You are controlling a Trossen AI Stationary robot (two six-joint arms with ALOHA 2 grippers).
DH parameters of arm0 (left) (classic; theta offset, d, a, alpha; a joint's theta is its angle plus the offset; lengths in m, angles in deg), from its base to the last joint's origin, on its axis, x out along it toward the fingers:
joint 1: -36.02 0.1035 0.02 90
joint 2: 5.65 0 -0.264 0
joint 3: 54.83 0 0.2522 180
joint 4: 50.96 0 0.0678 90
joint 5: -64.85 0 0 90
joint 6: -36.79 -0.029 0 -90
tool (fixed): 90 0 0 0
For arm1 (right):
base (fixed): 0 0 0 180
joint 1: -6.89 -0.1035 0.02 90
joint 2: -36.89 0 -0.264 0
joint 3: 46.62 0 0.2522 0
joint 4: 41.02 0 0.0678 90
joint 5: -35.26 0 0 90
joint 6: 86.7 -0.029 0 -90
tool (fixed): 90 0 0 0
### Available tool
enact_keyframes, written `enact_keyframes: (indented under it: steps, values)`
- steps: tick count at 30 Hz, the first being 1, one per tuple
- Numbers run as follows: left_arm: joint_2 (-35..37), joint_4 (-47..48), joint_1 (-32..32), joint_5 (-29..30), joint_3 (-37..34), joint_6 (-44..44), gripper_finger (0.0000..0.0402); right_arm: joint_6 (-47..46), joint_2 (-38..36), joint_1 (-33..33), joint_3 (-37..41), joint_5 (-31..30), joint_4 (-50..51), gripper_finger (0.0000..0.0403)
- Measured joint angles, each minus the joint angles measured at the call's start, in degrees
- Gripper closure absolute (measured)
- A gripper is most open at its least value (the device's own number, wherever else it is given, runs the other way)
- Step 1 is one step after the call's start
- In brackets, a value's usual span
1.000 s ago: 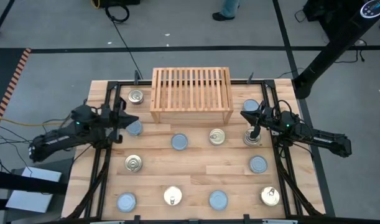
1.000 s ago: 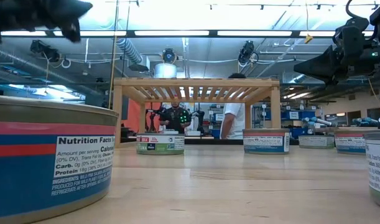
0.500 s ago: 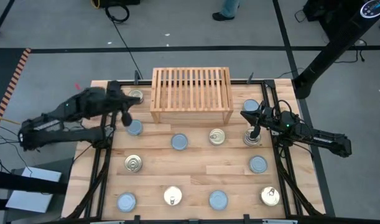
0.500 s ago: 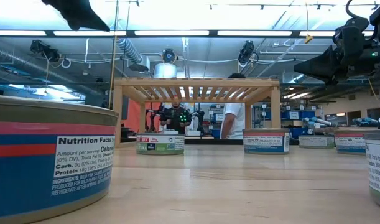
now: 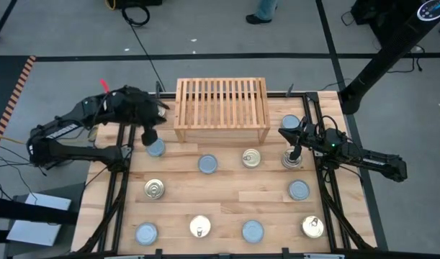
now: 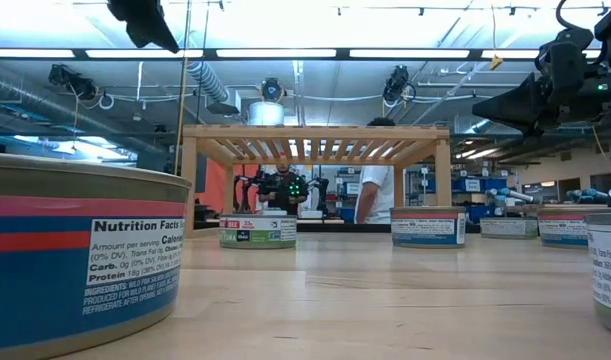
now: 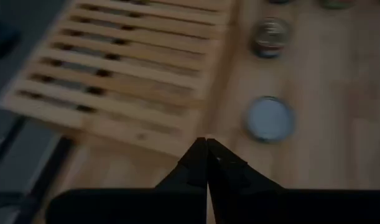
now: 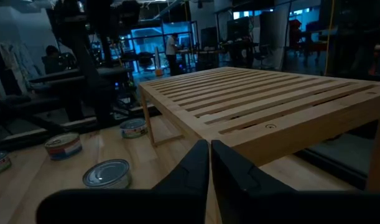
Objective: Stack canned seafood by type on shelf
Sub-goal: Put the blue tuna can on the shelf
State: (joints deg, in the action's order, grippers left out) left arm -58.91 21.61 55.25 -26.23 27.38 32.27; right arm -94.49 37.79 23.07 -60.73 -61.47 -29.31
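Left gripper [image 5: 149,136] up high by the shelf [image 5: 221,108], fingers [image 7: 196,163] pinched together, empty, over a blue tin [image 5: 155,148]. Right gripper [image 5: 295,152] at about shelf-top height, pinched together too.

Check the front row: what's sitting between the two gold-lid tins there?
One blue-lid tin lies between the gold-lid tin and the other gold-lid tin near the right corner; the high view shows it.

A large blue-and-red tin [image 6: 80,255] with a nutrition label filled the near left foreground on the plank tabletop [image 6: 385,300]. The wooden shelf [image 6: 315,140] stood farther back, with a small tin [image 6: 257,231] under it and another [image 6: 427,226] beside its right leg. Two people stood in the room behind.
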Motion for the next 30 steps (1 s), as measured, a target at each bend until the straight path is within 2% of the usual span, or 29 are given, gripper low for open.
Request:
enact_keyframes:
  steps: [6, 16, 23, 30]
  values:
    - [-3.5, -1.9, -8.8, 1.2, -1.3, 0.6, 0.0396, 0.0, 0.0, 0.0, 0.0, 0.0, 0.0, 0.0371]
    - [-20.4, -26.4, -21.2, 1.9, -1.3, -4.3, 0.0396, 0.0, 0.0, 0.0, 0.0, 0.0, 0.0, 0.0371]
    - [-34.0, -39.8, -25.1, 1.9, 0.7, -5.7, 0.0396, 0.0, 0.0, 0.0, 0.0, 0.0, 0.0, 0.0371]
    - [-47.1, -41.0, -25.3, 1.9, 11.1, -9.1, 0.0396, 0.0, 0.0, 0.0, 0.0, 0.0, 0.0, 0.0371]
